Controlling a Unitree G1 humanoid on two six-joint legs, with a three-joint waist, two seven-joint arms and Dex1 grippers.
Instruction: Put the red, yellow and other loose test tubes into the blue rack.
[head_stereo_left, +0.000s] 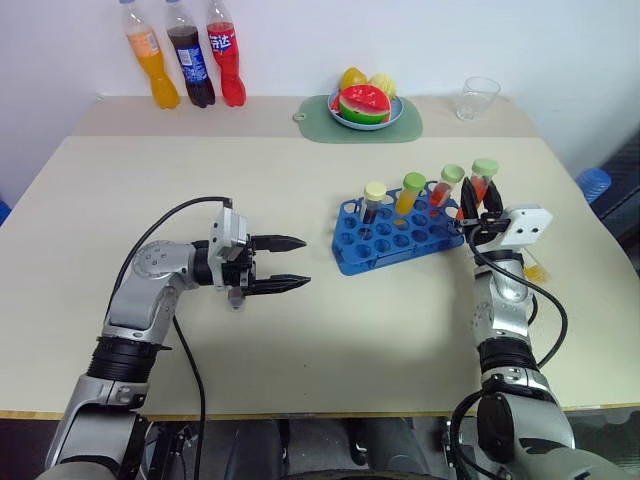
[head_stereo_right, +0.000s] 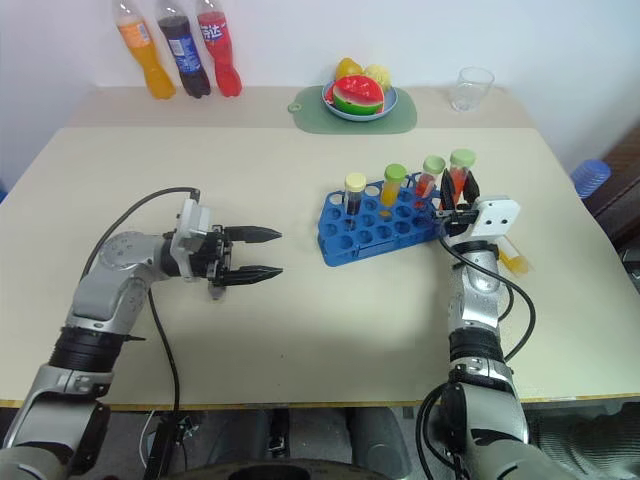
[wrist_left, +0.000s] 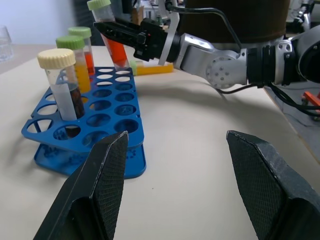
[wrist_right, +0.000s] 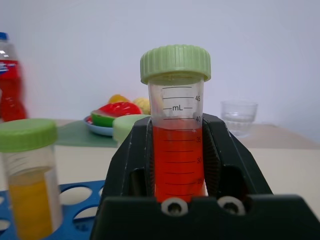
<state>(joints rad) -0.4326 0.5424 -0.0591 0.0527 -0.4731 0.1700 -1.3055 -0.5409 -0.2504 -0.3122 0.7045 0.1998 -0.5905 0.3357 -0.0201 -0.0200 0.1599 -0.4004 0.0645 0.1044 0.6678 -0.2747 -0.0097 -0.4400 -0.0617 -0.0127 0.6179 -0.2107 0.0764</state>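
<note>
While our right gripper (head_stereo_left: 478, 212) stands at the right end of the blue rack (head_stereo_left: 395, 236), its two black fingers are clamped on a red-filled test tube (wrist_right: 175, 155) with a green cap, held upright over that end of the rack. We cannot tell whether the tube's foot is already in a hole. Three more tubes stand in the rack's back row: a dark one with a cream cap (head_stereo_left: 373, 201), a yellow one with a green cap (head_stereo_left: 409, 193) and a red one with a green cap (head_stereo_left: 446, 184). One loose yellow tube (head_stereo_left: 537, 270) lies on the table (head_stereo_left: 200, 190) just right of our right wrist. Our left gripper (head_stereo_left: 290, 263) hovers left of the rack, pointing toward it, fingers spread apart and holding nothing.
</note>
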